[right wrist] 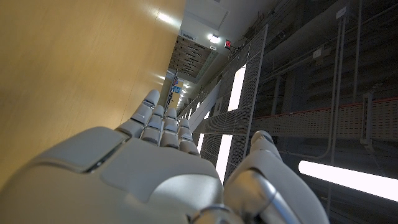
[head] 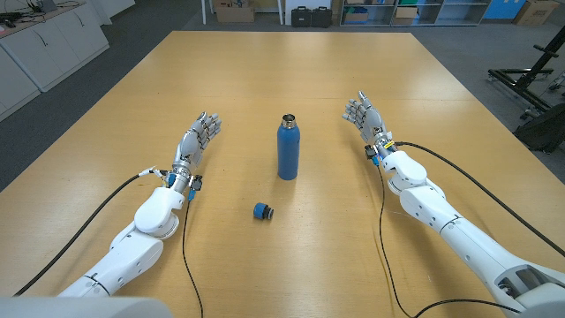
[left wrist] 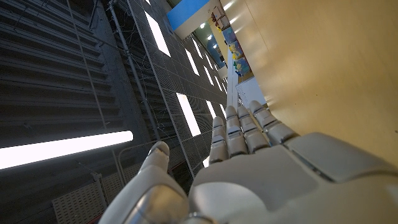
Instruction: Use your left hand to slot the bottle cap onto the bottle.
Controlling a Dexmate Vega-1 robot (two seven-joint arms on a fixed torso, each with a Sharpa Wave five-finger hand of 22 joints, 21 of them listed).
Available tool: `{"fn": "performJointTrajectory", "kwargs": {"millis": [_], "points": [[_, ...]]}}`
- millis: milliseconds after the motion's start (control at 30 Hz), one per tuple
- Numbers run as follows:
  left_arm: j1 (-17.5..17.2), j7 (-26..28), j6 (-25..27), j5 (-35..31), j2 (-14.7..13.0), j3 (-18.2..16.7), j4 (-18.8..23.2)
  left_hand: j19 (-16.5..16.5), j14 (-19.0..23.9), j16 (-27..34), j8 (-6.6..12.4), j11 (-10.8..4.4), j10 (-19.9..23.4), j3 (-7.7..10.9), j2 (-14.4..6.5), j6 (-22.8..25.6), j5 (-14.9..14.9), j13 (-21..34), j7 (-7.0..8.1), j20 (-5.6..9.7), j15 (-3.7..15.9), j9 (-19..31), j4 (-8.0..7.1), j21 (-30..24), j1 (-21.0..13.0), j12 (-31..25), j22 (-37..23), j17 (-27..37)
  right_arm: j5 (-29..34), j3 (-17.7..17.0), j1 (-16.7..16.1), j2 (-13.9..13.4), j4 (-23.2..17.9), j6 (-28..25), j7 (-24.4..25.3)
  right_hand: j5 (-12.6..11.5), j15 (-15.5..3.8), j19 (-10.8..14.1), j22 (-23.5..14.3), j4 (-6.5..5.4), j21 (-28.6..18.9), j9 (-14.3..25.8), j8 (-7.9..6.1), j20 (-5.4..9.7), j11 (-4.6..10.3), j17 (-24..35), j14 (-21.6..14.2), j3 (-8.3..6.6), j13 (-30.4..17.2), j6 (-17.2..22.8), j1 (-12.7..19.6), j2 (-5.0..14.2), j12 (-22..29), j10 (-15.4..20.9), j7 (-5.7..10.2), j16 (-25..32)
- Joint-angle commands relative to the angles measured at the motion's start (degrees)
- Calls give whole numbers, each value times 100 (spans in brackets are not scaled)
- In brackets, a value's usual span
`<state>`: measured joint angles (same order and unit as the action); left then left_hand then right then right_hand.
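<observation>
A blue bottle (head: pixel 288 147) stands upright at the middle of the wooden table (head: pixel 291 71), its silver neck uncovered. A small blue and black bottle cap (head: pixel 263 212) lies on the table just in front of the bottle, slightly to its left. My left hand (head: pixel 196 141) is well to the left of the bottle, fingers apart and stretched forward, holding nothing. My right hand (head: pixel 365 117) is to the right of the bottle, fingers likewise apart and empty. The left hand (left wrist: pixel 249 155) and the right hand (right wrist: pixel 155 162) each show outstretched fingers in their own wrist views.
Black cables (head: pixel 185 256) trail over the table beside both forearms. Boxes and cases (head: pixel 311 14) stand on the floor beyond the far edge. A black stand (head: pixel 530 79) sits off the table's right side.
</observation>
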<state>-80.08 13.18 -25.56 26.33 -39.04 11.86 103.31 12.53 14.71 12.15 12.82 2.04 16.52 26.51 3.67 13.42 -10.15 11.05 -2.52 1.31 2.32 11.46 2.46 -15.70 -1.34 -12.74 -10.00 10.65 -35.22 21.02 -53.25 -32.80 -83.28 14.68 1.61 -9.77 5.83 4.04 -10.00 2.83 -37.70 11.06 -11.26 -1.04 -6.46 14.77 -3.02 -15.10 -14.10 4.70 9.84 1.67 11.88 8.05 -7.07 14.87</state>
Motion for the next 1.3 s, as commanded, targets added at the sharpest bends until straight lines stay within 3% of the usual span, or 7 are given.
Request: {"fn": "performJointTrajectory", "kwargs": {"millis": [33,467,733,867,1300], "points": [[-525,96,-157,-192,-49,-201,300,51,46,26,20,16,63,31,-32,67,-27,20,-18,8,12,9,25,21,3,-18,-18,20,16,-1,-64,-45,-106,-62,59,-37,20,48,-15,26,19,8,-21,8,-29,20,-29,3,-4,17,26,54,23,57,-147,56],[-1112,325,-305,-576,73,-412,648,76,89,31,33,46,97,31,-43,122,-25,20,-6,8,-1,8,36,36,3,-19,-18,19,58,-39,-97,-109,-152,37,24,-41,26,61,-16,40,43,9,-25,3,-25,20,-32,3,19,25,39,69,27,65,-145,57],[-1643,638,-337,-946,246,-603,970,97,92,27,32,44,107,31,-48,129,-24,20,-6,12,3,8,42,40,3,-16,-18,18,-208,-191,-274,-197,-235,128,-174,-42,23,44,-17,47,66,9,-29,-1,-15,21,-25,4,32,37,45,77,28,65,-130,54],[-1799,626,-534,-1067,334,-668,968,98,83,20,28,38,98,29,-48,126,-23,20,8,8,17,8,46,47,3,-9,-18,18,-185,-289,-419,-293,-447,143,-42,-44,43,44,-18,54,85,9,-56,3,-20,22,-9,5,46,108,51,88,53,124,-145,48],[-2539,617,-468,-1495,414,-984,1355,-357,-516,-173,-95,38,-444,-29,27,-72,-6,20,52,105,-66,4,170,356,-5,194,-18,13,-291,-509,-658,-622,-679,60,-110,-46,29,4,-19,74,146,8,-107,28,-20,20,44,9,82,269,65,105,62,155,-140,25]]}}
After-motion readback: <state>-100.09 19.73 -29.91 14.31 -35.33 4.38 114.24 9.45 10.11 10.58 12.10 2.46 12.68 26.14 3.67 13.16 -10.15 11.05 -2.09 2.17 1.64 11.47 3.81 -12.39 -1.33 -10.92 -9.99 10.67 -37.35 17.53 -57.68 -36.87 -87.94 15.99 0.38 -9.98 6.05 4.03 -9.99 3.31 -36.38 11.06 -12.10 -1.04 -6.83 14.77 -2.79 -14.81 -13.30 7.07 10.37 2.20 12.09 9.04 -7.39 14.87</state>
